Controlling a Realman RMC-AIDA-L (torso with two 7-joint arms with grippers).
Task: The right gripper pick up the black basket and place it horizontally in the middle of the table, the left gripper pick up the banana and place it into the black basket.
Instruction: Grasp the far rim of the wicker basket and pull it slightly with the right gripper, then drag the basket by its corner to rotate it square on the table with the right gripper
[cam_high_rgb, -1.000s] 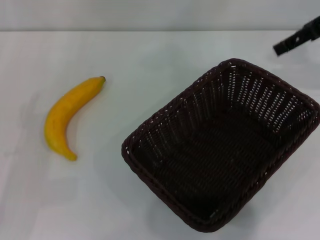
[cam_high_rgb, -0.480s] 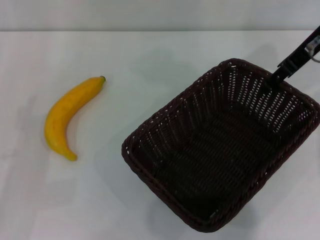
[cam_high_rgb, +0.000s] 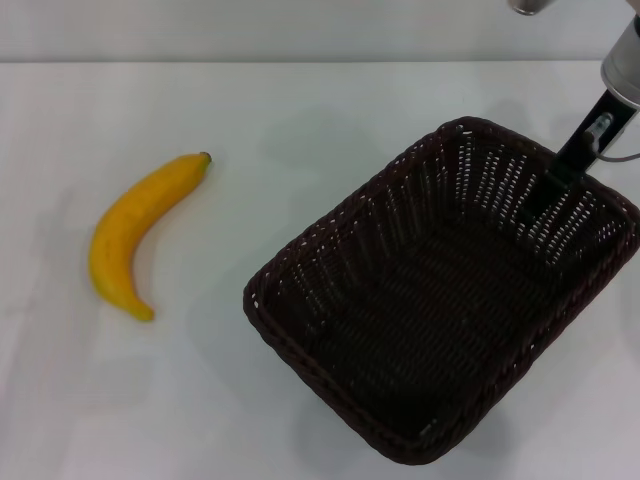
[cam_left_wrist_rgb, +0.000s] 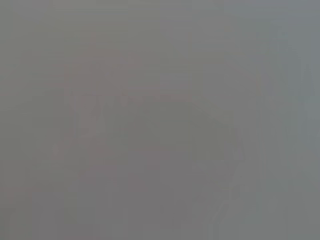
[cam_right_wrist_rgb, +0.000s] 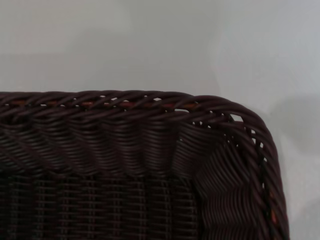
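Note:
The black basket (cam_high_rgb: 440, 300) stands open-side up on the white table (cam_high_rgb: 300, 110), at the right, turned at a slant. Its braided rim corner fills the right wrist view (cam_right_wrist_rgb: 150, 105). The yellow banana (cam_high_rgb: 135, 235) lies on the table at the left, well apart from the basket, its dark stem tip pointing away from me. My right gripper (cam_high_rgb: 562, 172) reaches down from the upper right and sits at the basket's far right rim, over its inner wall. My left gripper is out of view; the left wrist view shows only flat grey.
The table's far edge meets a grey wall along the top of the head view. Bare tabletop lies between the banana and the basket and in front of the banana.
My right gripper has come down and inward from the upper right corner to the basket's far right rim. The basket and banana have not moved.

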